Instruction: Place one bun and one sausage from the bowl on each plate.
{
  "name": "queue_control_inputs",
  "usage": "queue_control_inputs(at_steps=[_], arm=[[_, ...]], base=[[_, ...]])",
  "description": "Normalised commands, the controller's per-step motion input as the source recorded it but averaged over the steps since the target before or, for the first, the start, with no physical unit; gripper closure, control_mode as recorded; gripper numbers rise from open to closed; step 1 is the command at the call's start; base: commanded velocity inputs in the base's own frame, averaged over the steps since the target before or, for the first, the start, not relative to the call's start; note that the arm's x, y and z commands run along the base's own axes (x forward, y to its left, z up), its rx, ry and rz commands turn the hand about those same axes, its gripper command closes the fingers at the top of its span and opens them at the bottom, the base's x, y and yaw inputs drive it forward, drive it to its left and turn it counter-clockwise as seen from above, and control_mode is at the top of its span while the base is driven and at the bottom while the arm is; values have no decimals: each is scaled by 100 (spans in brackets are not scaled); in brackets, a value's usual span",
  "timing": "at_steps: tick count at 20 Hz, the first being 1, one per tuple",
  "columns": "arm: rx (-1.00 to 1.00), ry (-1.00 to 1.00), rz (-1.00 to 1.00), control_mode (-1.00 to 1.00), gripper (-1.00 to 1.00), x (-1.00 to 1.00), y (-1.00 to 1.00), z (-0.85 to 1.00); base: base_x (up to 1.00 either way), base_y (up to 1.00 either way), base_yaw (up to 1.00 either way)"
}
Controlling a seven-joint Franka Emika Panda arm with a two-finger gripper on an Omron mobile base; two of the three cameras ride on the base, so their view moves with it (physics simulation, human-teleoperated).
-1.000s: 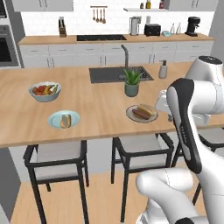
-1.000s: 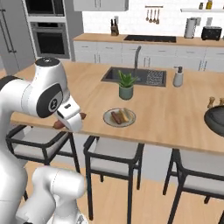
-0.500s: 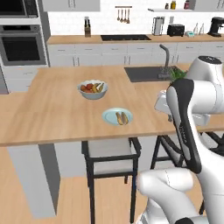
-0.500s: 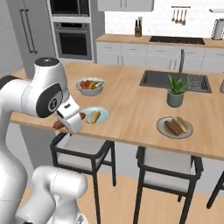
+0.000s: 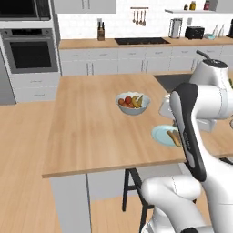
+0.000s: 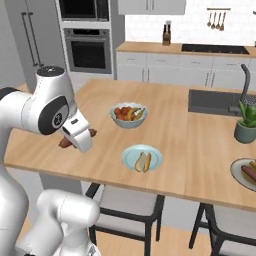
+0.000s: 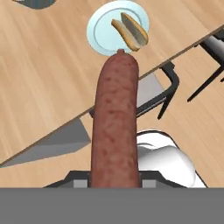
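The pincer (image 6: 79,139) is clenched on a sausage (image 7: 114,122), which lies crosswise in the jaws; in the right base view its two brown ends stick out on both sides of the white hand. It hangs above the near edge of the tabletop (image 6: 165,125), well to the left of the blue plate (image 6: 130,155).

This blue plate has already a bun (image 6: 142,161) on it, and in the hand view the bun lies open on the right part of the plate, with a free part of the plate beside it. At the right edge of the right base view the second plate (image 6: 239,178) carries what looks like a sausage and a bun, so I judge that one finished. A bowl of fruit (image 6: 128,114) stands behind the blue plate and is not part of the work.

The step in hand is the carrying of the last sausage to the blue plate. The next move calls for bringing the hand over the plate, lowering it close, and releasing the sausage next to the bun — low enough that it does not roll off the rim.
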Motion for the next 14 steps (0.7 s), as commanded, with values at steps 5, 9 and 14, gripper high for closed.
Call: queue_control_inputs(at_steps=[5,9,14], arm=[[0,5,-3,-100,100,60,-30,-8],[0,7,0,-100,100,100,-91,-51],[-8,1,7,-100,100,100,-52,-78]], base=[[40,0,-6],[0,0,0],[0,0,0]])
